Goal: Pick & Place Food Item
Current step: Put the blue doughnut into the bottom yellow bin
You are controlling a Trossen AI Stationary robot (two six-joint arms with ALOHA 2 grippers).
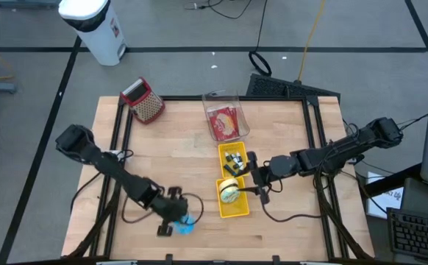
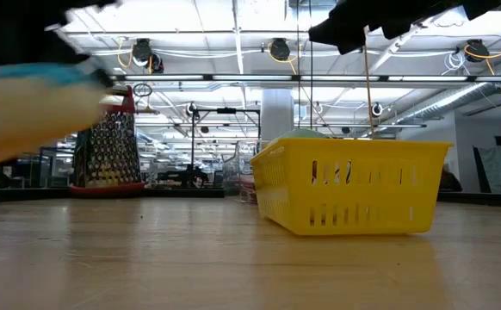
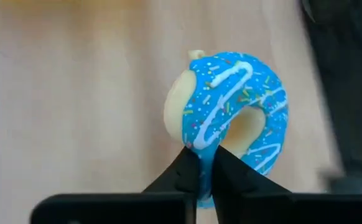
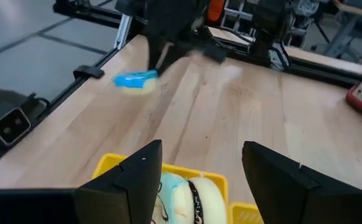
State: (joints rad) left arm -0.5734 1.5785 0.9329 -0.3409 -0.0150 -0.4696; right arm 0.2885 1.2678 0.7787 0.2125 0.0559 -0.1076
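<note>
A donut with blue icing, white stripes and sprinkles [image 3: 231, 106] sits in my shut left gripper [image 1: 176, 222] near the table's front edge, left of the middle. In the right wrist view the donut [image 4: 134, 81] shows far off under the left arm. It is a blur at the left of the low view [image 2: 27, 103]. The yellow basket [image 1: 232, 213] stands right of it and holds a pale food item [image 4: 187, 193]. My right gripper [image 4: 203, 168] hovers open over the basket's right side, touching nothing. My left gripper pinches the donut's iced ring [image 3: 201, 140] beside its hole, between its two fingertips [image 3: 184, 171]. The fingers slant down from the table's left. The donut stands on edge beyond the tips, icing toward the camera. In the low view it appears clear of the table.
A clear container holding a red packet [image 1: 223, 118] stands behind the basket at the far middle. A metal grater with a red top [image 1: 145, 101] lies at the far left. A white bin [image 1: 96, 26] stands on the floor beyond the table. Bare wood lies between donut and basket.
</note>
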